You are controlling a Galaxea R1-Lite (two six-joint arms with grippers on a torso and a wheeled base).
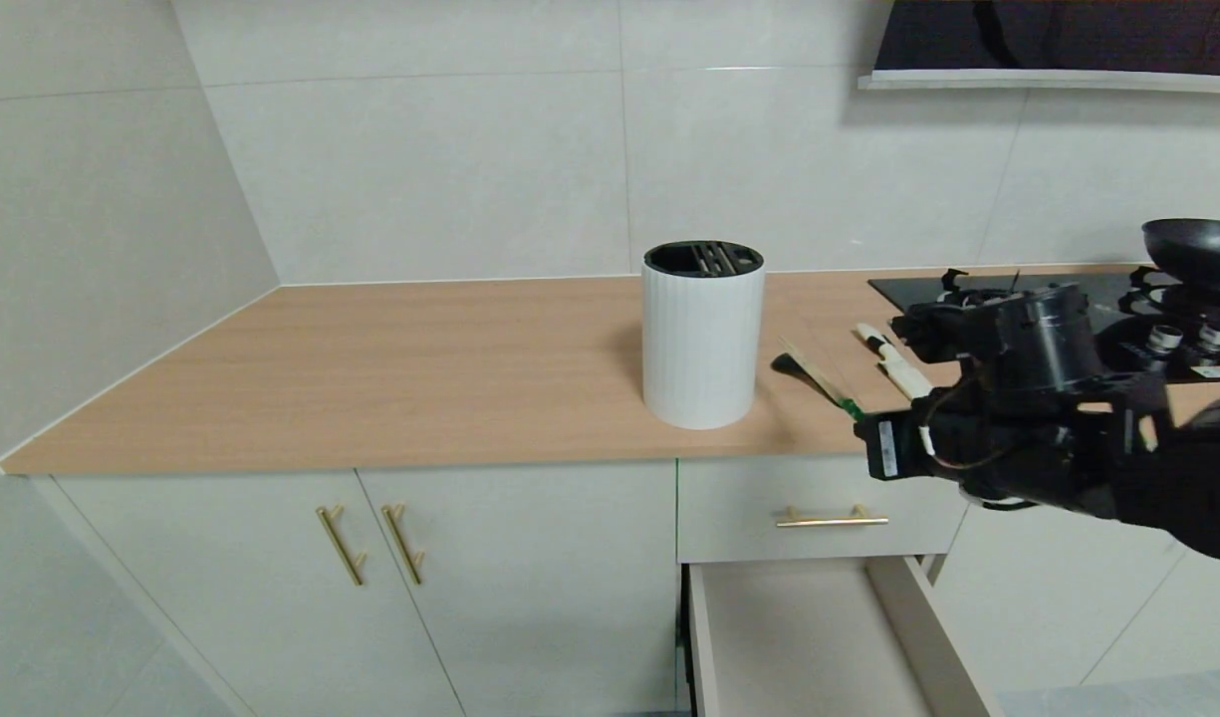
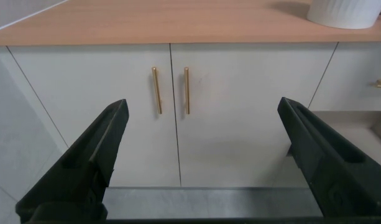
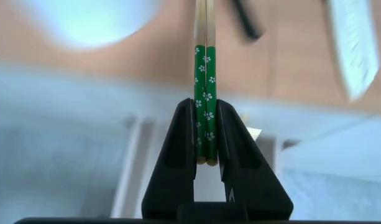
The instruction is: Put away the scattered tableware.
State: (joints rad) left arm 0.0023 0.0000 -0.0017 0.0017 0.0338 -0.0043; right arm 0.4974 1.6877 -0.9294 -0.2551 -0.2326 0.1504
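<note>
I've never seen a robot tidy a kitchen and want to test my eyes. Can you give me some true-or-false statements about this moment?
1. The right gripper holds a pair of green-ended chopsticks. True.
2. The white holder lies tipped over on the counter. False: it stands upright.
3. The drawer below the counter is open. True.
4. The left gripper clamps a cabinet handle. False: it is open and holds nothing.
</note>
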